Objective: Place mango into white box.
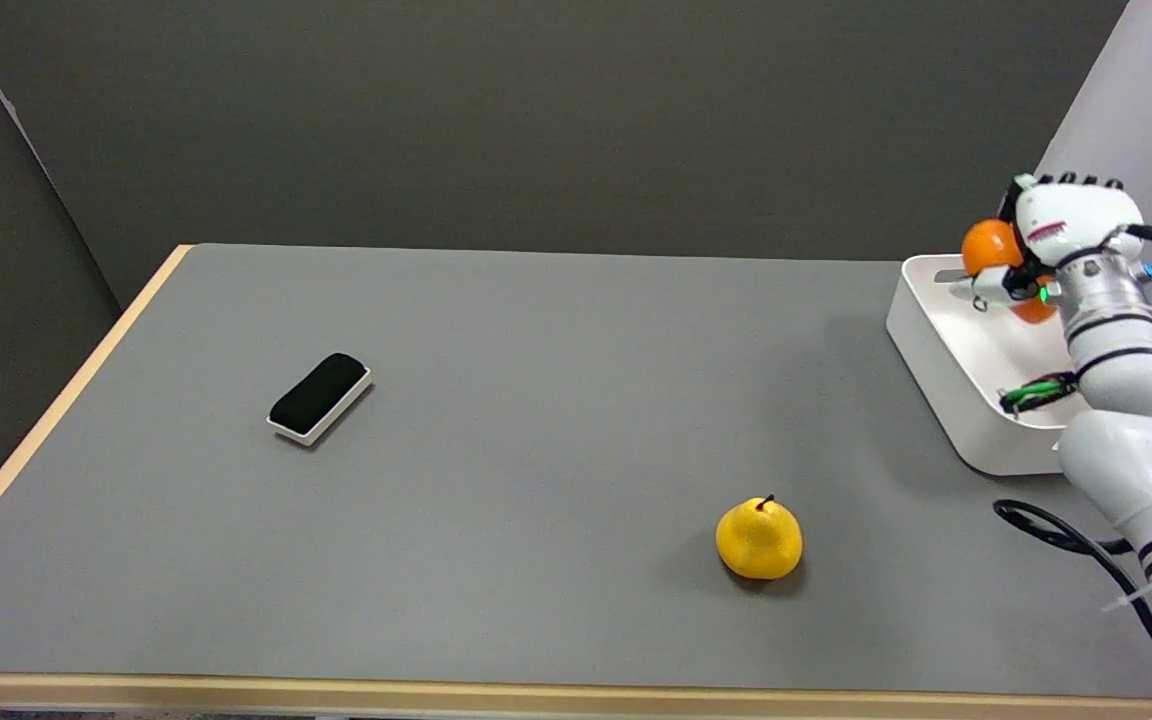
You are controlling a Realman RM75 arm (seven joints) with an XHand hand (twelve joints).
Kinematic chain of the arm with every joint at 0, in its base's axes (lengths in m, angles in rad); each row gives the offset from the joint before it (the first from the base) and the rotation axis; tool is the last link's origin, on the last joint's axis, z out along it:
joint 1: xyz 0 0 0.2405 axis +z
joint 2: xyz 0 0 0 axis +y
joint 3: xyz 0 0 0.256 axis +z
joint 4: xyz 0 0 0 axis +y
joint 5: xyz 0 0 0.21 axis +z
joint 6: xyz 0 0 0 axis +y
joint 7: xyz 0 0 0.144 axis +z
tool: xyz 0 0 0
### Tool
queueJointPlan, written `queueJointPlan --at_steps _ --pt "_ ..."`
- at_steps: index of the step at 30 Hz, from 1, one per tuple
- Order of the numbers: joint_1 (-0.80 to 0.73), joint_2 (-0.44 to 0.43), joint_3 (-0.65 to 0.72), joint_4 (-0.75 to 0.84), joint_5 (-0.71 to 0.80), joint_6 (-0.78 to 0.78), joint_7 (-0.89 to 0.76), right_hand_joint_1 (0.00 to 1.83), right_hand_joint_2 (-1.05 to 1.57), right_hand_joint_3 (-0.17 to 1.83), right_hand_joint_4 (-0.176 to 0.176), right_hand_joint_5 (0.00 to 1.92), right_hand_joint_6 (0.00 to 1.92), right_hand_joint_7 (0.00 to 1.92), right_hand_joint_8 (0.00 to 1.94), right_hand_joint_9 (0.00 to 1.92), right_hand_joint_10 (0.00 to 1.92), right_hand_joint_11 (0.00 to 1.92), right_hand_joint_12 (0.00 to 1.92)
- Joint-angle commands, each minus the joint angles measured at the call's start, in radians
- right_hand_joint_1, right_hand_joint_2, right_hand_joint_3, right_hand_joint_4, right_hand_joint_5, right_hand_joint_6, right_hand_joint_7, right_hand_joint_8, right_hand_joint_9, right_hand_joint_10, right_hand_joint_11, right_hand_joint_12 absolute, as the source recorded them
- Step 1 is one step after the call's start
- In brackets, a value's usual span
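**Mango held over the white box**

The right hand (1046, 245) grips the orange mango (991, 246) above the white box (946, 365) at the bench's (536, 450) far right. A yellow pear (759, 539) and black eraser (319, 397) lie apart.

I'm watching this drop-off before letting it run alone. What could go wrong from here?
1. The orange mango, held by the right hand, hangs near the white plastic box's far left rim; released there, it might strike the rim and roll onto the grey table.
2. Much of the mango is hidden by the hand, so grip security is unclear.
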Motion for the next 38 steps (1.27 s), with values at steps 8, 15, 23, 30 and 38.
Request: queueJointPlan --at_steps 8,15,23,30,38 --pt "-0.071 0.091 -0.163 -0.148 0.498 0.159 0.028 0.36 0.61 0.9 0.043 0.11 0.35 0.13 0.27 0.13 0.71 0.19 1.44" --pt "-0.071 0.139 -0.26 -0.117 0.594 0.307 0.157 0.19 0.53 0.87 0.045 0.01 0.17 0.0 0.0 0.0 0.33 0.01 1.15" --pt "-0.084 0.147 -0.411 0.18 0.58 0.449 0.405 0.23 0.58 0.92 0.033 0.0 0.1 0.0 0.0 0.0 0.13 0.0 0.86" --pt "0.021 0.161 -0.751 0.39 0.51 0.469 0.427 0.16 0.62 0.99 0.061 0.08 0.3 0.1 0.21 0.06 0.57 0.0 1.05" --pt "0.047 0.138 -0.951 0.472 0.503 0.5 0.435 0.11 0.69 1.01 0.063 0.14 0.39 0.21 0.28 0.13 0.61 0.03 1.11"
